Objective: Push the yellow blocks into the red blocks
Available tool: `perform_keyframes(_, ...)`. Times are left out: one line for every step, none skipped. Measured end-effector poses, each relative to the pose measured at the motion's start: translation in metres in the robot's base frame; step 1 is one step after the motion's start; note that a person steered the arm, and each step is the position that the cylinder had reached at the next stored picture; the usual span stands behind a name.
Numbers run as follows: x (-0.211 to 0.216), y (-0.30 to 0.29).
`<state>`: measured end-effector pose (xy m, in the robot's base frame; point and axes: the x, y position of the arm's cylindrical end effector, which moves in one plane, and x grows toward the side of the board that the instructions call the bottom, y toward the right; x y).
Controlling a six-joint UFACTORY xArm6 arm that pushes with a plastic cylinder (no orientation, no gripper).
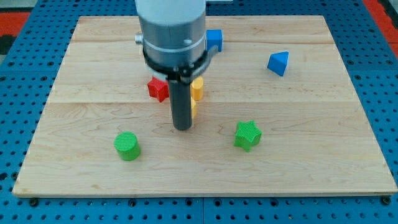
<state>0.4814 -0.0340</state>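
My tip point(181, 127) sits low on the wooden board point(311, 162), just at the view's left of a yellow block point(197, 88) and below the red star-shaped block point(158, 89); there is no pincer on this rod, so nothing opens, closes or is held, and the tip can only shove. The main risk, as I judge it, is that the tip stands on the red side of the yellow pieces: a push from here toward the view's right would drive the yellow away from the red, and a careless sweep upward could knock the red star off toward the board's left. A glancing contact could also spin the yellow block past the red one. Much is hidden: the rod covers most of a second yellow sliver point(194, 111) beside it, so its shape is unclear, and whether the tip touches it cannot be told. The arm's body also cuts off part of the blue block point(214, 40), and any second red block is out of sight
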Motion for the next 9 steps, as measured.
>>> perform_keyframes(-0.029,0.005)
perform_keyframes(-0.025,0.014)
perform_keyframes(-0.025,0.03)
perform_keyframes(-0.025,0.033)
perform_keyframes(-0.028,0.069)
perform_keyframes(-0.053,0.056)
perform_keyframes(-0.055,0.036)
perform_keyframes(-0.055,0.03)
perform_keyframes(-0.061,0.066)
